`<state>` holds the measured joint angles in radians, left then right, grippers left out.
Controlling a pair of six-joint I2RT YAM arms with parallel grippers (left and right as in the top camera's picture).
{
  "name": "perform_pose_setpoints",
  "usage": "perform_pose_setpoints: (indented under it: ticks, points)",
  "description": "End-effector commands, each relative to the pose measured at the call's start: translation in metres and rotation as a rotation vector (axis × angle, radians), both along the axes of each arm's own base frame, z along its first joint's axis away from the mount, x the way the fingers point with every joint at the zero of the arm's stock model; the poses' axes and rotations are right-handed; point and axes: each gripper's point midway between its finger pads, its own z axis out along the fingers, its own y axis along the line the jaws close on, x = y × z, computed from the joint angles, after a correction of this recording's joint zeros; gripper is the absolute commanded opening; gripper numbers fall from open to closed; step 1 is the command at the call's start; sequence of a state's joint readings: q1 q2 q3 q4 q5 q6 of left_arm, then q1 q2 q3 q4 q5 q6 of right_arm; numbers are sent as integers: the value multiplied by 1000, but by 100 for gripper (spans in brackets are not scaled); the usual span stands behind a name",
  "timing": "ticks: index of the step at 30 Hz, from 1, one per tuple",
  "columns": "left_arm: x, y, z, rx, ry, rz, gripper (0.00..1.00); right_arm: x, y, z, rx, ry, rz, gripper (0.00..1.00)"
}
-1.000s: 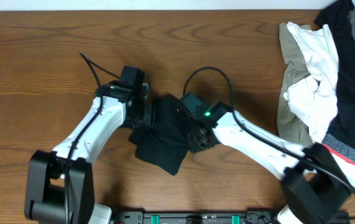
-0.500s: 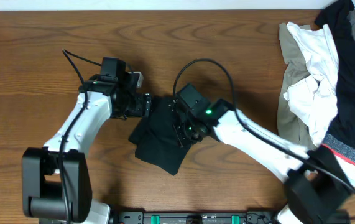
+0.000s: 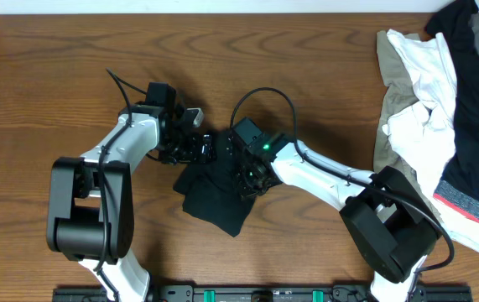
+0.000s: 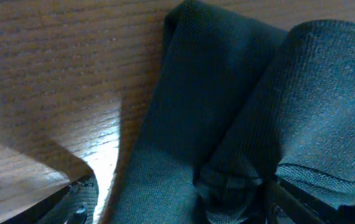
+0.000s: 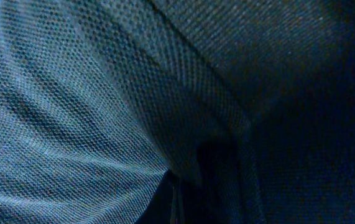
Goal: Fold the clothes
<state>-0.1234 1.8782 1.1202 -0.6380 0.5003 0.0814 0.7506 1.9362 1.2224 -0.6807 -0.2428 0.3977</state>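
A black cloth (image 3: 214,195) is laid in the middle of the tabletop (image 3: 54,84). The left fingers (image 3: 201,148) are held apart with a fold of it between them. The right fingers (image 3: 249,174) are pressed into the cloth, and they are closed. A pile of clothes (image 3: 424,126) is seen far right.

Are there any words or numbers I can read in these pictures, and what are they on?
None. No word, number, label or brand can be read in any view.
The dark cloth shows only plain knit, even close up in the wrist views.
The pile of clothes shows no print or tag.
The table shows only wood grain.
The green light on the robot is a lamp, not a sign.
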Motion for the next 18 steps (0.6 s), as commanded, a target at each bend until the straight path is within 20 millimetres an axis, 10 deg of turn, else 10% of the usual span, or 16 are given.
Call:
perform_pose_setpoints:
  ticks: [1, 6, 11, 18]
  points:
    - [-17, -2, -22, -14, 89, -16, 82, 17, -32, -22, -124, -29, -45, 1]
    - [-19, -16, -13, -110, 97, -22, 64, 23, -43, -22, -133, -18, -79, 1]
    - [-19, -19, -11, -128, 90, -38, 8, 25, -48, -22, -139, -10, -93, 1]
    - [-1, 5, 1, -96, 38, 38, 6, 38, -55, 33, -90, -80, -90, 8]
